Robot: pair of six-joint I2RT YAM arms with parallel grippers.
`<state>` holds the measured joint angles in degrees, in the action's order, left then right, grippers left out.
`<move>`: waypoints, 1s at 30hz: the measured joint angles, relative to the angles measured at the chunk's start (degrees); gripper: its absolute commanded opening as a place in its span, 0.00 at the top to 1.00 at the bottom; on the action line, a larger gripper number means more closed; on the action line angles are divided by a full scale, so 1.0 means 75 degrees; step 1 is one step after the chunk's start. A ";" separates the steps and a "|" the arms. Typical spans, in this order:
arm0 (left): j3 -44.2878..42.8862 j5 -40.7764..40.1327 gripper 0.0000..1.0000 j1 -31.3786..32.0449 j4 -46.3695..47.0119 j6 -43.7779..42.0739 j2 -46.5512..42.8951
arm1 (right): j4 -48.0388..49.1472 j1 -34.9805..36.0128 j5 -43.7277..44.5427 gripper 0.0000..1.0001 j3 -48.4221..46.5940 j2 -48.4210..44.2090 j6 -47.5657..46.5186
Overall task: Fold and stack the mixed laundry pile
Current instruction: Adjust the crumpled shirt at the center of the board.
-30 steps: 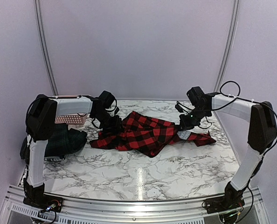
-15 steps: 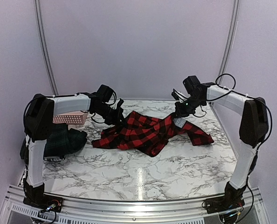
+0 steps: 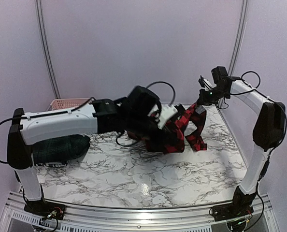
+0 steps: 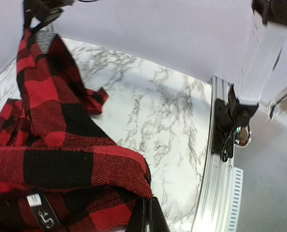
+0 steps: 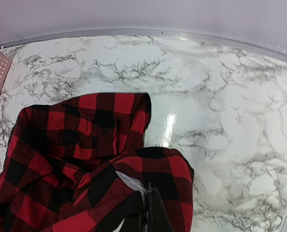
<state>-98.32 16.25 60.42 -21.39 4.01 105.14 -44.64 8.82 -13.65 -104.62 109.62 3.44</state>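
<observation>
The red-and-black checked shirt (image 3: 182, 129) hangs lifted above the marble table, stretched between both grippers. My left gripper (image 3: 158, 113) is shut on one part of it; in the left wrist view the cloth (image 4: 61, 164) with a size label fills the lower left by my shut gripper (image 4: 148, 217). My right gripper (image 3: 201, 98) is shut on another part, high at the back right; in the right wrist view the shirt (image 5: 85, 159) drapes below my gripper (image 5: 149, 212). A dark green plaid garment (image 3: 59, 147) lies at the left. The navy and striped garments are out of view.
A pink lattice basket (image 3: 64, 103) stands at the back left, behind my left arm. The marble table (image 3: 148, 169) has a metal rail along its near edge (image 3: 134, 212). Curved white walls enclose the back and sides.
Both grippers have lifted the checked shirt off the table. The left arm swung right and forward over the middle; the right gripper rose and moved back right.
</observation>
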 measured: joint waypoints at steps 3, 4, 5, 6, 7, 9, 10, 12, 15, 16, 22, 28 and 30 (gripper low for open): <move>-0.0353 -0.0825 0.11 0.1078 -0.0344 -0.0638 0.0551 | 0.0044 -0.0443 -0.0245 0.85 0.1040 -0.0676 0.0099; -0.0350 -0.0997 0.05 0.1250 -0.0618 -0.0737 0.0606 | 0.0152 -0.0592 -0.0233 0.75 0.1285 -0.0810 0.0154; -0.0323 -0.1148 0.02 0.1320 -0.0822 -0.0799 0.0612 | 0.0245 -0.0729 -0.0219 0.67 0.1469 -0.0880 0.0210; -0.0323 -0.1265 0.01 0.1317 -0.0944 -0.0831 0.0597 | 0.0338 -0.0822 -0.0184 0.54 0.1603 -0.0909 0.0280; -0.0321 -0.1402 0.01 0.1244 -0.0994 -0.0842 0.0545 | 0.0440 -0.0938 -0.0122 0.44 0.1795 -0.0930 0.0289; -0.0277 -0.1565 0.01 0.0935 -0.0968 -0.0769 0.0347 | 0.0548 -0.1035 0.0020 0.36 0.2174 -0.0935 0.0423; -0.0216 -0.1553 0.01 0.0685 -0.0933 -0.0662 0.0198 | 0.0565 -0.1035 0.0076 0.34 0.2340 -0.0950 0.0490; -0.0061 -0.1445 0.01 0.0087 -0.0781 -0.0344 -0.0073 | 0.0551 -0.1008 0.0163 0.32 0.2728 -0.0997 0.0574; 0.0041 -0.1518 0.01 -0.1116 -0.0533 0.0143 -0.0172 | 0.0463 -0.0991 0.0184 0.30 0.3136 -0.1169 0.0723; -0.0020 -0.1652 0.01 -0.1492 -0.0522 0.0291 -0.0044 | 0.0469 -0.0991 0.0157 0.29 0.3290 -0.1300 0.0784; -0.1679 -0.1880 0.01 -0.2734 -0.0731 0.1107 0.2229 | 0.0449 -0.0793 -0.0414 0.10 0.4436 -0.2646 0.1314; -0.3080 -0.1218 0.13 -0.2818 -0.1020 0.1617 0.4275 | 0.0659 0.0335 -0.1058 0.07 0.5027 -0.2871 0.1967; -0.3354 -0.0915 0.32 -0.2789 -0.1026 0.1813 0.4645 | 0.0740 0.0609 -0.1166 0.12 0.5217 -0.2681 0.2159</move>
<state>-123.48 9.39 39.51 -29.08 17.61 139.98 -39.09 13.39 -22.39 -65.49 89.52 19.64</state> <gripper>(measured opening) 0.915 0.927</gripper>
